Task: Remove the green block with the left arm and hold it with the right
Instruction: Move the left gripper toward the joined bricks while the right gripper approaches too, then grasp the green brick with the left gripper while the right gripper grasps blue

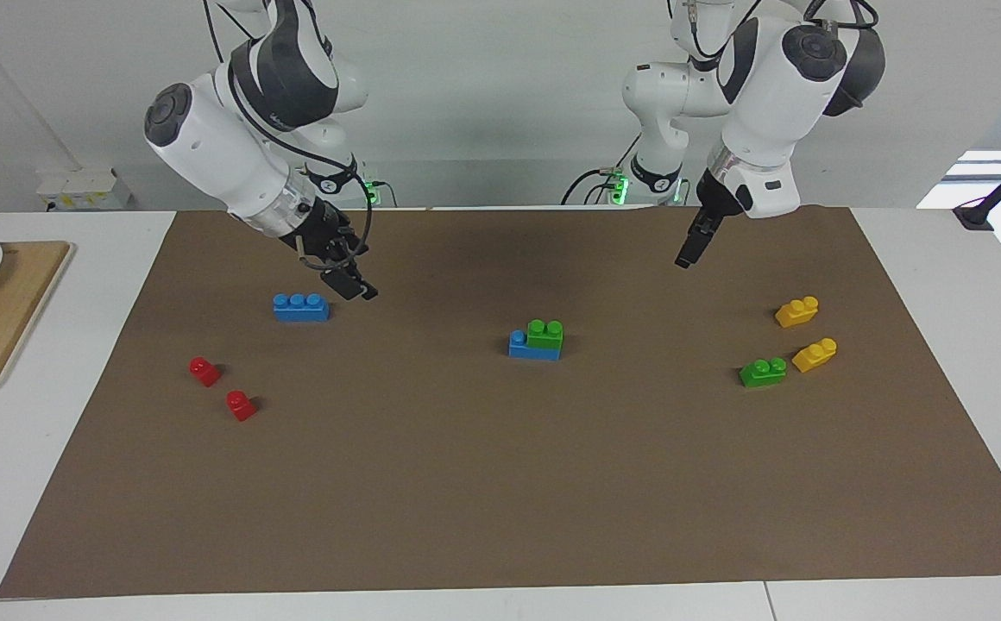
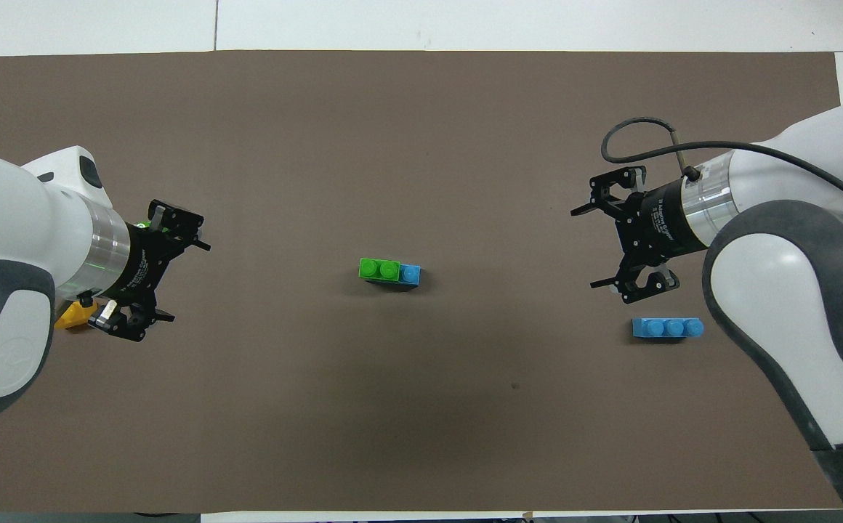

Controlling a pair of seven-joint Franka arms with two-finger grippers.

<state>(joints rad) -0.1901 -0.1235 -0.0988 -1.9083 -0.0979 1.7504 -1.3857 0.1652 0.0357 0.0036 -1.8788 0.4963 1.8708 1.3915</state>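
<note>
The green block (image 1: 545,333) (image 2: 379,269), a two-stud brick, sits pressed onto a blue brick (image 1: 518,345) (image 2: 410,274) in the middle of the brown mat (image 1: 431,483). My left gripper (image 1: 687,256) (image 2: 187,282) hangs open in the air over bare mat, between the stack and the left arm's end of the table. Toward the right arm's end, my right gripper (image 1: 358,291) (image 2: 586,248) is open too, over the mat beside a loose blue three-stud brick (image 1: 300,307) (image 2: 667,328). Neither gripper touches or holds anything.
A second green brick (image 1: 763,372) and two yellow bricks (image 1: 796,311) (image 1: 814,354) lie at the left arm's end. Two red bricks (image 1: 204,371) (image 1: 241,404) lie at the right arm's end. A wooden board (image 1: 0,310) with a plate sits off the mat there.
</note>
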